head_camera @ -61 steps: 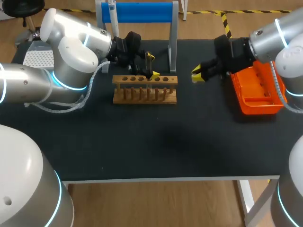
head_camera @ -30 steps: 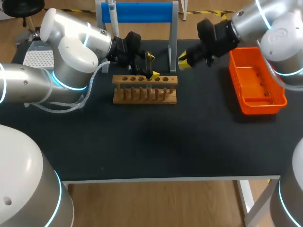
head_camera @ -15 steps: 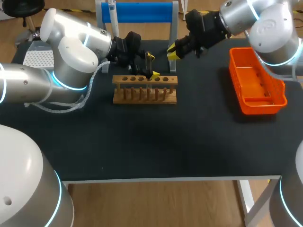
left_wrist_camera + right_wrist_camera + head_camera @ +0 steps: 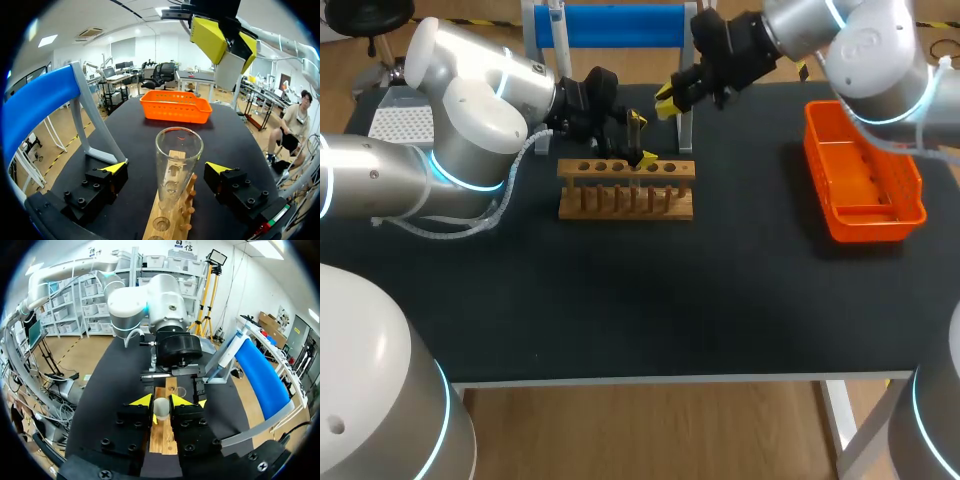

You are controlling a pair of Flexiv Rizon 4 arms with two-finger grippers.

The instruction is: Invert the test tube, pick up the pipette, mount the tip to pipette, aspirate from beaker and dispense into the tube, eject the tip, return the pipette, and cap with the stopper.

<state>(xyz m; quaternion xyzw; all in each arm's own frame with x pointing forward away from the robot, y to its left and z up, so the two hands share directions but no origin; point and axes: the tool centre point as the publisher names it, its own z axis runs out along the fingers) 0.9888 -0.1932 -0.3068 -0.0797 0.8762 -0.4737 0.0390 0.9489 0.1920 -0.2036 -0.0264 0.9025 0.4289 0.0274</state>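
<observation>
The clear glass test tube [image 4: 178,150] is stood mouth-up in the pale wooden rack [image 4: 625,208] near twelve o'clock on the black table [image 4: 650,300]. It is flanked, untouched, by the spread fingers of the left gripper [image 4: 167,169], perhaps to steady it. A small white stopper [image 4: 161,409] is pinched in the right gripper [image 4: 668,98] at the rack's one o'clock, apparently for capping.

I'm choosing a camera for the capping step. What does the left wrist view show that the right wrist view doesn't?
Only left wrist: the orange basket, and a clear look at the glass tube upright in the wooden rack, mouth open, between the left end effector's open fingers. Only right wrist: the left arm from ahead. Both: the rack, the blue stand, and the white stopper held by the right end effector.
</observation>
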